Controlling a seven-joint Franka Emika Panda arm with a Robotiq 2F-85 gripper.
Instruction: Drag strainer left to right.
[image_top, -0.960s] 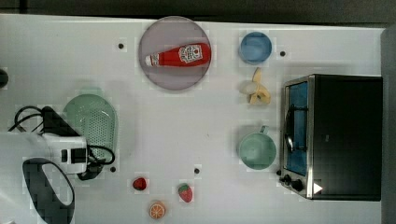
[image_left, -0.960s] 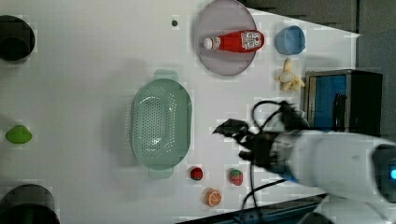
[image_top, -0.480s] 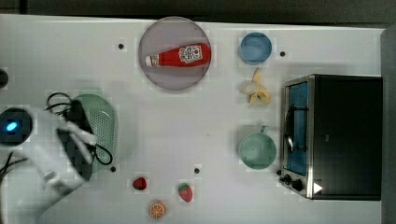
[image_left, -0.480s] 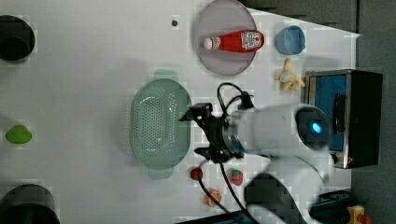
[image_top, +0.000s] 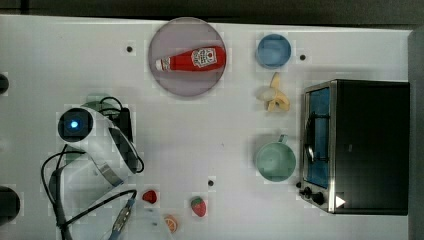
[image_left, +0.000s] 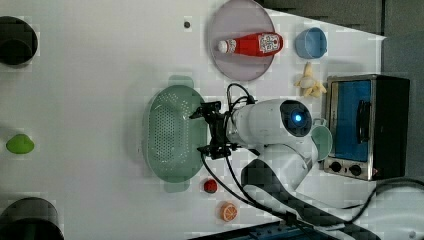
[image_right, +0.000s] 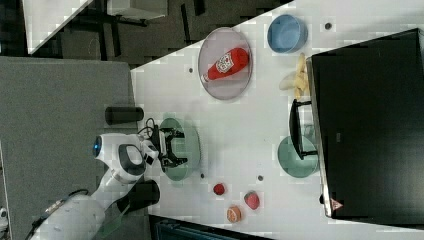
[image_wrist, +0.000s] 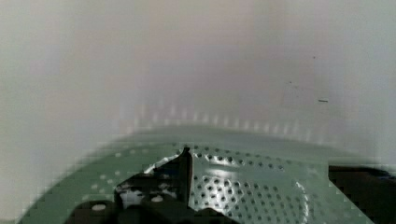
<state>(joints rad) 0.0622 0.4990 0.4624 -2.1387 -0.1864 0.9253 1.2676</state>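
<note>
**Open gripper poised at the strainer's rim**

The oven (image_left: 367, 125) is the largest thing on the table (image_left: 100, 65) and sits well away from the gripper, on the far side of the arm (image_left: 272, 122) from it. The purple plate (image_left: 242, 40) with the ketchup bottle (image_left: 252, 45) lies off to the side, well apart from the fingers, toward the left view's top.

The strainer (image_left: 172, 132) is the thing that matters. In the left view it lies directly ahead of the gripper (image_left: 212, 130), toward the left view's left, with its long axis running up and down the left view, tab handles at either end. The gripper points at the long side wall nearest the arm, roughly midway along it, so the long axis runs across the line of reach. Its two fingers stand wide apart, one near (image_left: 205, 110), holding nothing. In the right view the gripper (image_right: 172, 146) hangs over the strainer (image_right: 187, 147) at the rim nearest the arm. Whether a finger touches the rim I cannot tell.

My reading: the next move is to settle a finger inside the wall, or pinch it, then drag across the table toward the mug (image_left: 322, 142).

Smaller pieces, a red fruit (image_left: 210, 186) and an orange slice (image_left: 228, 211), lie near the gripper's side, just beyond the strainer's end.
</note>
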